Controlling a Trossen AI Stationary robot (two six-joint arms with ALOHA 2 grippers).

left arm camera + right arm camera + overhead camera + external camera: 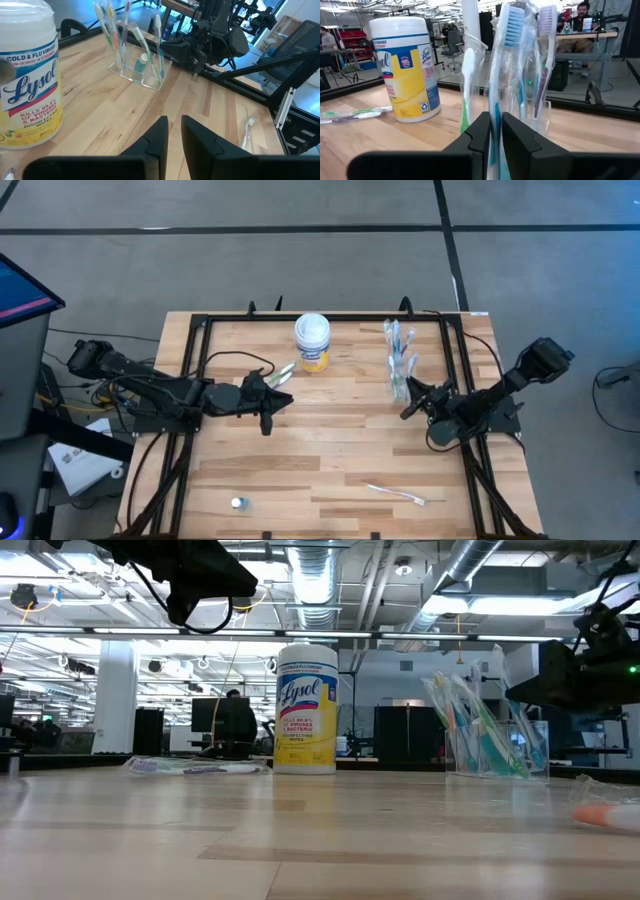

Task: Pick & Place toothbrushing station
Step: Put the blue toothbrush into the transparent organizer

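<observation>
Hovering beside the clear plastic cups [401, 365] of wrapped toothbrushes [509, 60] at the table's far right, our right gripper [409, 402] is barely parted, one brush between its fingers; left gripper [272, 405] narrowly apart, empty.

Toothbrushes [399, 350] stand in clear cups [402, 377], right of the canister [312, 342].

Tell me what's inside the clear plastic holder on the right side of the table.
The clear holder has several toothbrushes standing upright in it, plus a small blue tube low down among them. An exact count is hard, since the brushes overlap.
</observation>
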